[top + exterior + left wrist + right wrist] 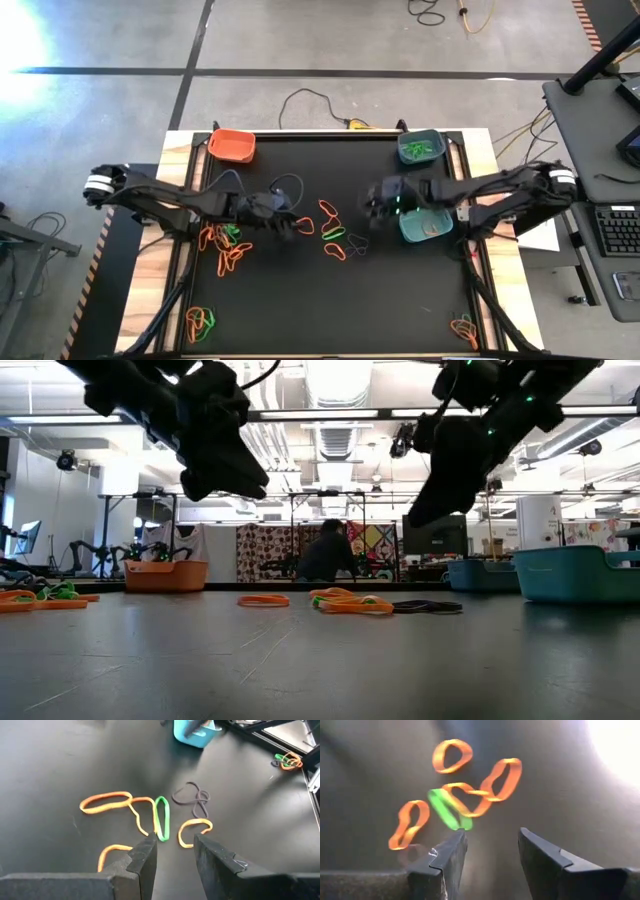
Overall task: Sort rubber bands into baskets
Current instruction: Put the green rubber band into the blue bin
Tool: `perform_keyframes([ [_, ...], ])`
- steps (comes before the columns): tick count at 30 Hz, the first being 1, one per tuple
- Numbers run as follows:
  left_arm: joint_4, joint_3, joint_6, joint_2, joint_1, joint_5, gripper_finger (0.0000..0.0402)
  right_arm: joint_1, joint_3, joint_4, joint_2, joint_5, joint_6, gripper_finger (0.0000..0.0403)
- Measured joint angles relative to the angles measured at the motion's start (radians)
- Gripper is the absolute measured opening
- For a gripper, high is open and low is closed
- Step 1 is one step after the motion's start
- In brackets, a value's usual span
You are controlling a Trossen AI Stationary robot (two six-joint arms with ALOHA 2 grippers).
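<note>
Rubber bands lie loose on the black mat. An orange, green and dark group [333, 238] lies at the centre, and it also shows in the left wrist view [161, 817] and the right wrist view [451, 802]. My left gripper [290, 225] is open and empty, above the mat just left of this group [175, 852]. My right gripper [372, 212] is open and empty, above the mat just right of the group [492, 850]. The orange basket [232, 146] stands at the far left. One basket [421, 148] at the far right holds green bands. A teal basket [427, 226] stands below my right arm.
More bands lie in a heap under my left arm [225, 245], near the front left corner [200, 322] and near the front right corner [463, 328]. Bare mat lies between the centre group and the near edge. In the low view a person [325, 555] stands far behind the table.
</note>
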Motion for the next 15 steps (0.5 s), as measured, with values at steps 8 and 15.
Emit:
perform_keyframes([
  [8, -0.002, 0.001, -0.101, -0.033, -0.106, -0.073, 0.0114, 0.127, 0.044, 0.109, 0.204, 0.024, 0.028, 0.0171],
  [15, -0.082, 0.001, -0.178, -0.074, -0.183, -0.079, 0.0114, 0.12, 0.118, 0.09, 0.348, 0.068, 0.016, 0.0174],
])
